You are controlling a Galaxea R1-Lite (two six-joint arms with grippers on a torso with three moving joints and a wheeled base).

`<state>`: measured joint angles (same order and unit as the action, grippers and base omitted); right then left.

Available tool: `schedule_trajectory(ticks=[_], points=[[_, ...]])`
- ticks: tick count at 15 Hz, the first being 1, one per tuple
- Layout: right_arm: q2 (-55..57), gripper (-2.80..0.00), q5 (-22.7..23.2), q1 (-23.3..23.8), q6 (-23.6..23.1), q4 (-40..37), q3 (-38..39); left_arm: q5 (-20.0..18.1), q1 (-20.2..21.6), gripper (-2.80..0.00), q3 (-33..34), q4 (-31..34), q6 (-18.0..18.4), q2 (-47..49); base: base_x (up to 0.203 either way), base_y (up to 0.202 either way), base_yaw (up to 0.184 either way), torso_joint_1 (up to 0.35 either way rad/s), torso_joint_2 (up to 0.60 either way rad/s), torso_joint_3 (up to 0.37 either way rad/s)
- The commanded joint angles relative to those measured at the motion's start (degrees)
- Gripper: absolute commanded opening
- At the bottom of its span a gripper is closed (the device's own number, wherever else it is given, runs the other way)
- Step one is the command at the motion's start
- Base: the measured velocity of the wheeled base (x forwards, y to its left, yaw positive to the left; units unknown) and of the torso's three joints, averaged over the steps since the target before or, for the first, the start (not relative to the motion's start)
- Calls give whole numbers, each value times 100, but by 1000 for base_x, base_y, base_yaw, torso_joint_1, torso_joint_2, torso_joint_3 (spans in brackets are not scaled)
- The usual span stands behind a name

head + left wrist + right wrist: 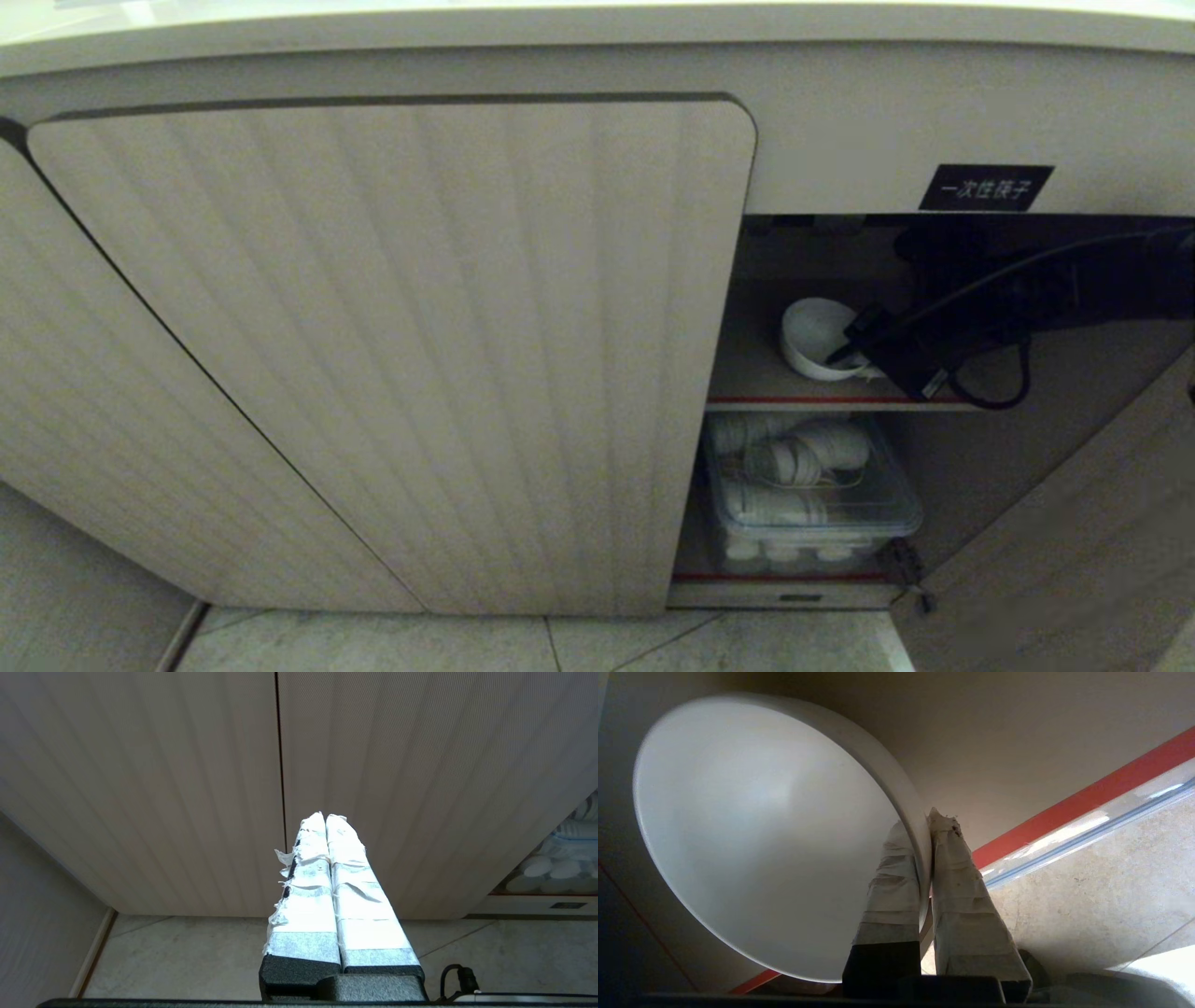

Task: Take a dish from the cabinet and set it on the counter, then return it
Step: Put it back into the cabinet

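Observation:
The dish [810, 334], a small deep white bowl, is tilted over the upper red-edged shelf [822, 401] inside the open right bay of the cabinet [392, 355]. My right gripper [845, 357] reaches in from the right and is shut on the dish's rim. In the right wrist view one taped finger lies inside the dish [761, 835] and the other outside, with the right gripper [924, 821] pinching the wall. The counter [597, 23] runs along the top. My left gripper [325, 816] is shut and empty, parked low before the closed ribbed doors [420, 765].
A clear plastic box [812, 499] of white items fills the lower shelf. The open door [1074, 560] swings out at the lower right. A black label [986, 188] sits above the opening. A black cable [990, 392] loops under my right wrist. Tiled floor [560, 644] lies below.

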<state>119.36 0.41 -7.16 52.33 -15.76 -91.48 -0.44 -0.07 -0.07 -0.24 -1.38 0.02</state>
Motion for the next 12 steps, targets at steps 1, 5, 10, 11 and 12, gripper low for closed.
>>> schedule_trajectory(ticks=[1, 5, 10, 11, 12], points=[[39, -280, 3, 4, 31, 3, -14, 0, -1, -280, 3, -2, -3, -2, 0, 0, 0, 0, 0, 0], [122, -280, 3, 5, 31, -5, -112, 0, -1, -280, -1, -2, -3, -2, 0, 0, 0, 0, 0, 0], [167, -280, 3, 21, 31, -15, -204, 0, -1, -280, 7, -2, -3, -2, 0, 0, 0, 0, 0, 0], [167, -280, 12, 21, 31, -15, -213, 0, -1, -280, 5, -2, -3, -2, 0, 0, 0, 0, 0, 0], [167, -280, 12, 21, 31, -15, -213, 0, 7, -280, 5, -2, -3, -2, 0, 0, 0, 0, 0, 0]])
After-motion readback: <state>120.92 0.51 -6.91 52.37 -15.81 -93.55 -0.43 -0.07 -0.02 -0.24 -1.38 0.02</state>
